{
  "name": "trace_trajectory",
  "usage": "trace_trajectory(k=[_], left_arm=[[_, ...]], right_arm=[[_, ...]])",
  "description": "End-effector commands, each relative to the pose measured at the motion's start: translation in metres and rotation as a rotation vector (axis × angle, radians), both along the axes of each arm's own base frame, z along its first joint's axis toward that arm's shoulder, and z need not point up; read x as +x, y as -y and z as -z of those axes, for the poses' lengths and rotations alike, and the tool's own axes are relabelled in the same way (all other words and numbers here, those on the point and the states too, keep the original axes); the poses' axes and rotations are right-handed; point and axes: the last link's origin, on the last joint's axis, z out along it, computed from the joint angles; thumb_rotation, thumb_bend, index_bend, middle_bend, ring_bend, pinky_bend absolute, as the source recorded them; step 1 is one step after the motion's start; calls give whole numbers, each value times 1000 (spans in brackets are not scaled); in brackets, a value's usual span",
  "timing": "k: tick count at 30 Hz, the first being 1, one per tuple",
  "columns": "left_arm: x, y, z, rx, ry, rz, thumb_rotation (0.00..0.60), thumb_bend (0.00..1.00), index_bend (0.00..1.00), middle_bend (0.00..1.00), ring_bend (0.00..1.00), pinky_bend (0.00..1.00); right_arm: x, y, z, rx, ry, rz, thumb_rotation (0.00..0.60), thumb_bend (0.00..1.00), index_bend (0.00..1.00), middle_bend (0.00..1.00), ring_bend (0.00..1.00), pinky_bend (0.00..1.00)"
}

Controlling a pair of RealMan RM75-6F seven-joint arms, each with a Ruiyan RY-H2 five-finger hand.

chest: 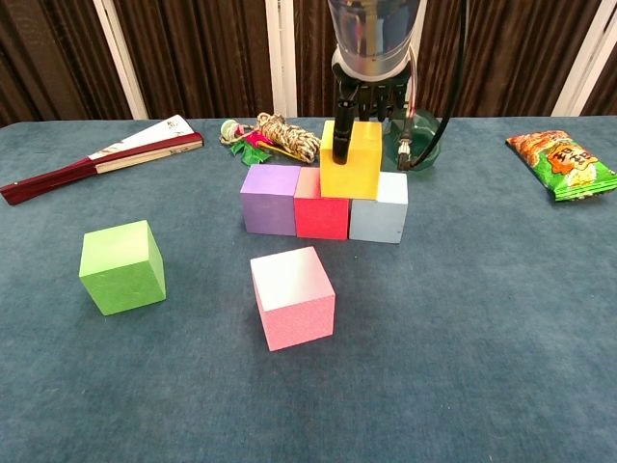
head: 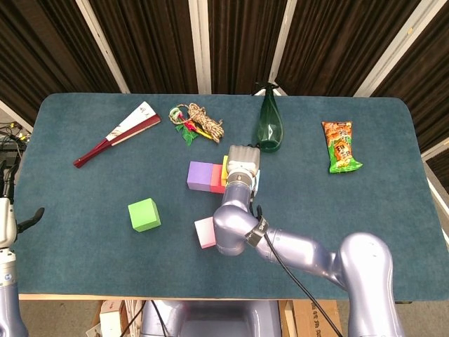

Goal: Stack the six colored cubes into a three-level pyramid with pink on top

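Note:
In the chest view a purple cube (chest: 270,198), a red cube (chest: 321,214) and a light blue cube (chest: 379,217) stand in a row. A yellow cube (chest: 350,159) rests on the red and blue ones. My right hand (chest: 369,96) is at the yellow cube, one dark finger reaching down over it and its fingers apart. From the head camera the right forearm (head: 240,168) hides that hand and most of the stack. The pink cube (chest: 293,296) and the green cube (chest: 122,265) lie loose in front. My left hand (head: 8,210) is open at the table's left edge.
A folded fan (chest: 106,154) lies at the back left and a rope bundle (chest: 275,135) sits behind the row. A green glass bottle (head: 270,123) lies right behind the stack. A snack bag (chest: 564,162) is at the far right.

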Motion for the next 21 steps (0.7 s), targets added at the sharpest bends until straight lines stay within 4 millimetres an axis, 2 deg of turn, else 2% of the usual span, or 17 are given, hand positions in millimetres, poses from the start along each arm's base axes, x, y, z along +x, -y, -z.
trace_trajectory(k=[1, 21], left_arm=[[0, 0, 0, 0, 0, 0, 600, 202, 97, 0, 0, 0], [0, 0, 2, -4, -3, -1, 600, 203, 97, 0, 0, 0]], right_arm=[[0, 0, 0, 2, 0, 1, 600, 268, 305, 206, 110, 11], [-2, 1, -2, 11, 5, 7, 600, 268, 223, 160, 86, 12]])
